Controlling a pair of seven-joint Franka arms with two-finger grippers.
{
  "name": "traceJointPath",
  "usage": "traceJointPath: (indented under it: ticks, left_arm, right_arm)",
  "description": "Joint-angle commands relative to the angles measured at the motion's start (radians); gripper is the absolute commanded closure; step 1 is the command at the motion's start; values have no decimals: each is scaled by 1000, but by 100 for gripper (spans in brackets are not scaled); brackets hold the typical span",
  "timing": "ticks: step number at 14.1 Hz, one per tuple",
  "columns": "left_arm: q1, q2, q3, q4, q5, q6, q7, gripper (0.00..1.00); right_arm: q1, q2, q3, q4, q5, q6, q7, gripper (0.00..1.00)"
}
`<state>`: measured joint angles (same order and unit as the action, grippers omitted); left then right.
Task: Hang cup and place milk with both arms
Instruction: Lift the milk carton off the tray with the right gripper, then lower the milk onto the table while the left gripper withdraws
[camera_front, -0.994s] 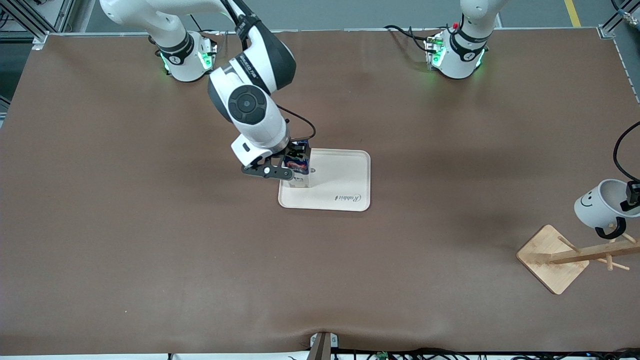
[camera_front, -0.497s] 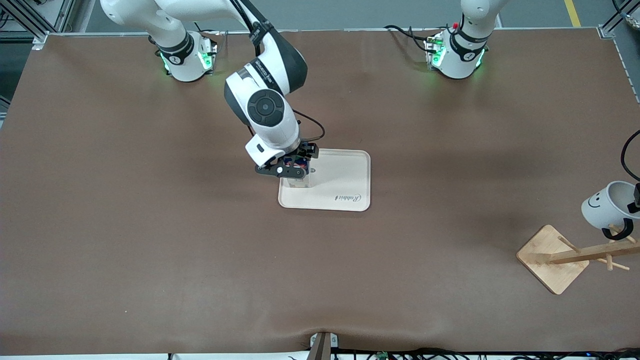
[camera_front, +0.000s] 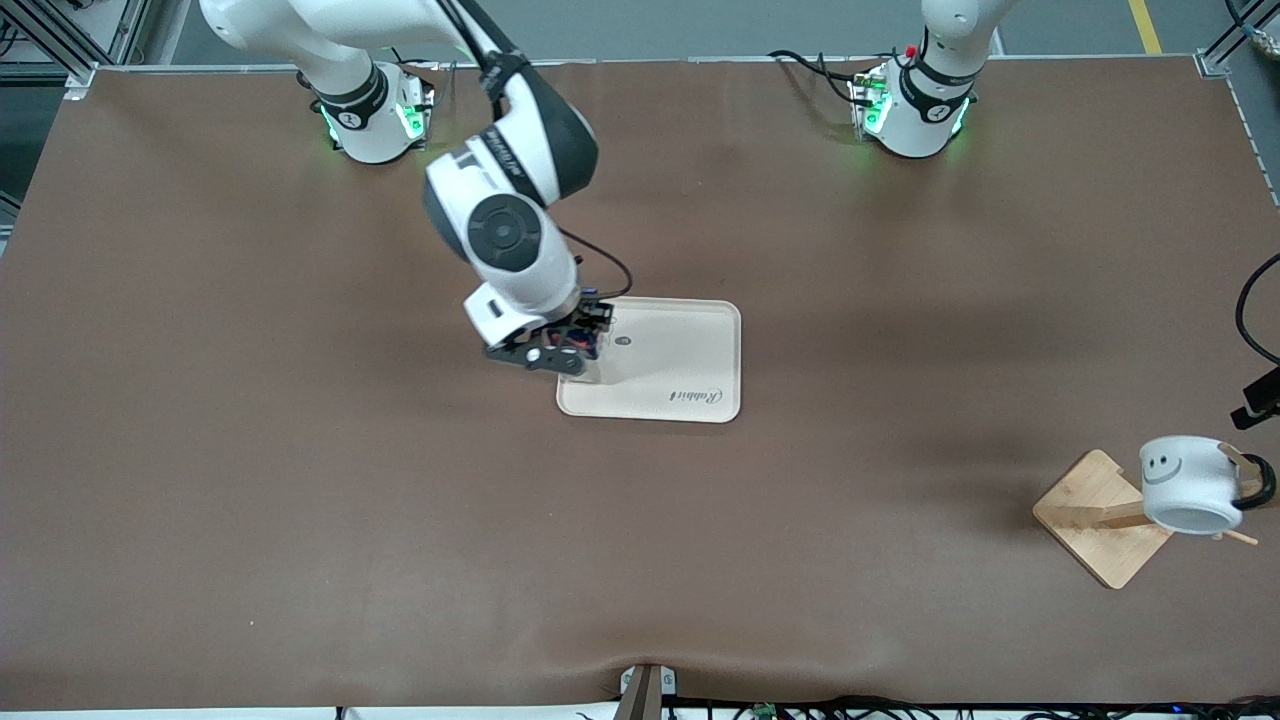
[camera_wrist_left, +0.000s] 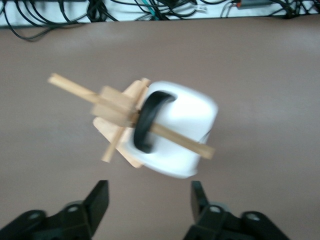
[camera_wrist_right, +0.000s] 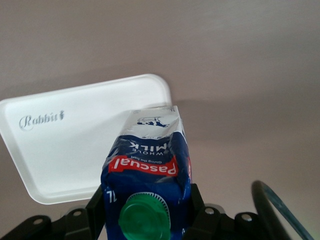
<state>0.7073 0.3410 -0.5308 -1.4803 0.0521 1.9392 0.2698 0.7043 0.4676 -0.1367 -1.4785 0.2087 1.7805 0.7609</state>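
The white cup (camera_front: 1188, 484) with its smiley face hangs by its black handle (camera_wrist_left: 149, 121) on a peg of the wooden rack (camera_front: 1095, 515) at the left arm's end of the table. It also shows in the left wrist view (camera_wrist_left: 185, 135). My left gripper (camera_wrist_left: 149, 192) is open and empty; only a bit of it shows at the front view's edge (camera_front: 1262, 398). My right gripper (camera_wrist_right: 146, 202) is closing on the blue milk (camera_wrist_right: 147, 160) carton with the green cap, tilted over the corner of the cream tray (camera_front: 680, 365). In the front view the gripper (camera_front: 572, 350) hides most of the carton.
The tray (camera_wrist_right: 75, 145) bears the word "Rabbit" and holds nothing else. The rack (camera_wrist_left: 112, 107) has several pegs on a square base. Cables run along the table's edge nearest the front camera.
The left gripper let go of the cup, which now hangs on the rack, and drew back. The right gripper began to close on the milk over the tray's corner.
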Motion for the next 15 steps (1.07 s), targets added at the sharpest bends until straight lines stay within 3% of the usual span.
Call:
traceJointPath:
  ticks: [1,3,5,8,10,15]
  left_arm:
    - [7,-77,-26,-8,-15,-93,-75,0]
    - [6,-124,-50,-11,-17,-167,-130,0]
    - [6,-163,-70,-12,-17,-258,-216,0]
    - [6,-214,-130,-15,-8,-310,-349,0]
    - [6,-229,-172,-12,-3,-344,-409,0]
    - [8,-227,-189,0,-4,-345,-313,0]
  right_arm:
    - [-145,-9,19,127,20,-197,-27,100]
    - [-254,-38,12,136,76,-260,-157,100]
    - [-353,-67,6,127,57,-341,-299,100]
    - [-472,-72,-14,112,-127,-349,-386,100]
    - [-589,-69,-14,61,-140,-313,-519,100]
    - [-721,-81,-14,-139,-150,-153,-635,100]
